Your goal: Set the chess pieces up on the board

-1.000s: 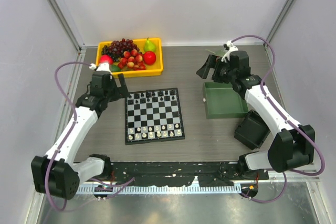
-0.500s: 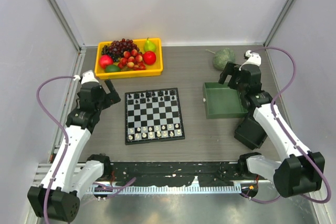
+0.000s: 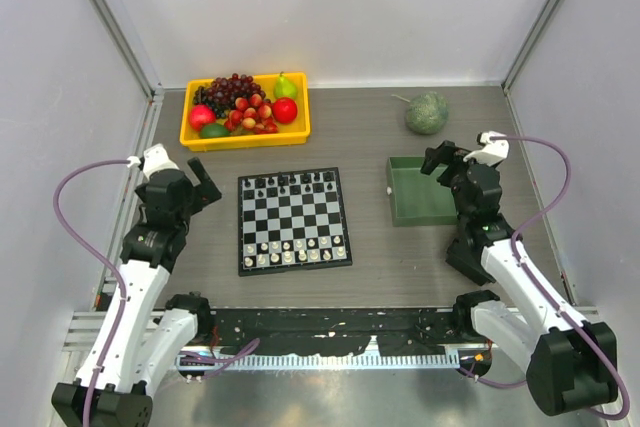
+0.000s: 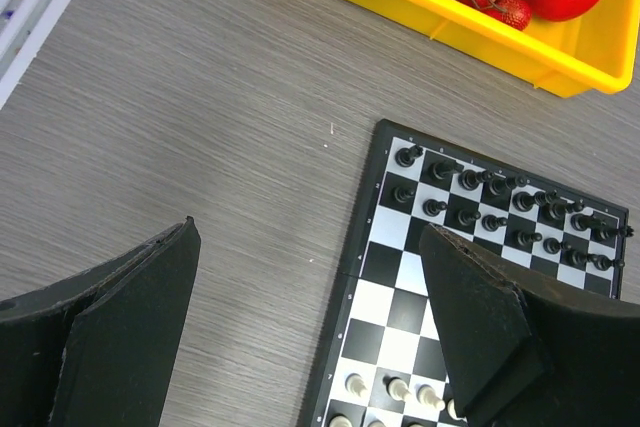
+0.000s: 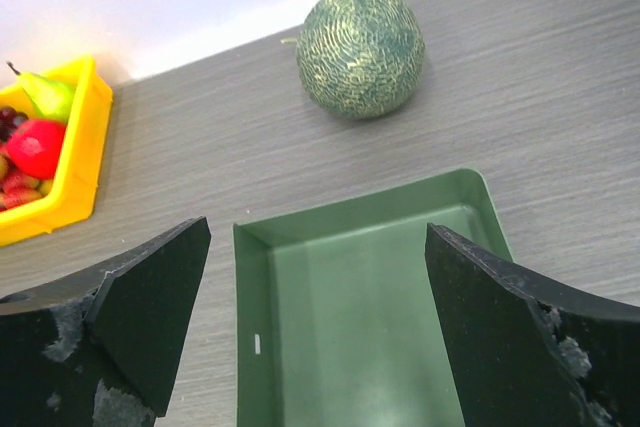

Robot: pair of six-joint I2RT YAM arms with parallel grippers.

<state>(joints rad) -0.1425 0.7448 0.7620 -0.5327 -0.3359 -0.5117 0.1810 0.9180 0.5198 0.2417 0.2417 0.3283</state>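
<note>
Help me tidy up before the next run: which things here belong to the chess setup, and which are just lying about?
For the job:
- the board
- the chess pieces standing on it

Lying about:
- yellow fruit tray
- green tray
- melon

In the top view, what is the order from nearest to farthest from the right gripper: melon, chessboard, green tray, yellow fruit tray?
1. green tray, directly below the right gripper
2. melon, just beyond it
3. chessboard, table centre
4. yellow fruit tray, far left
</note>
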